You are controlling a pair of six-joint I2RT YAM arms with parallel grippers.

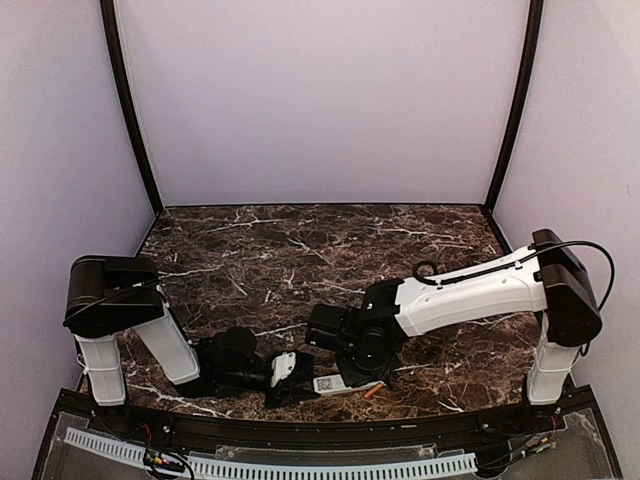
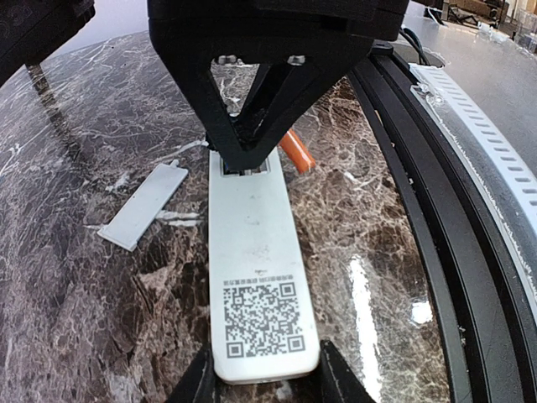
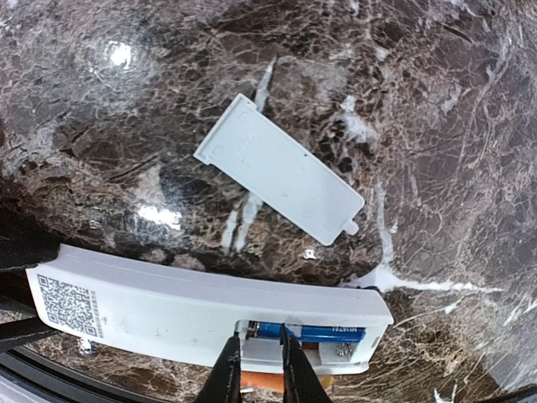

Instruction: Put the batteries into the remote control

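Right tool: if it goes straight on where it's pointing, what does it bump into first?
The right tool would likely meet the remote control first, at its open recess by the blue battery; how close is unclear.

Left end effector (image 2: 267, 379) clamped, right end effector (image 3: 258, 369) nearly closed

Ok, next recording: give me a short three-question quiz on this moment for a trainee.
1. True or false: the blue battery already lies inside the remote.
2. Where is the orange battery? A) inside the remote B) lying on the table beside the remote C) inside a box
3. Fill in: the left gripper holds the remote by the end with the ____ sticker.
Key: 1 true; 2 B; 3 QR-code.
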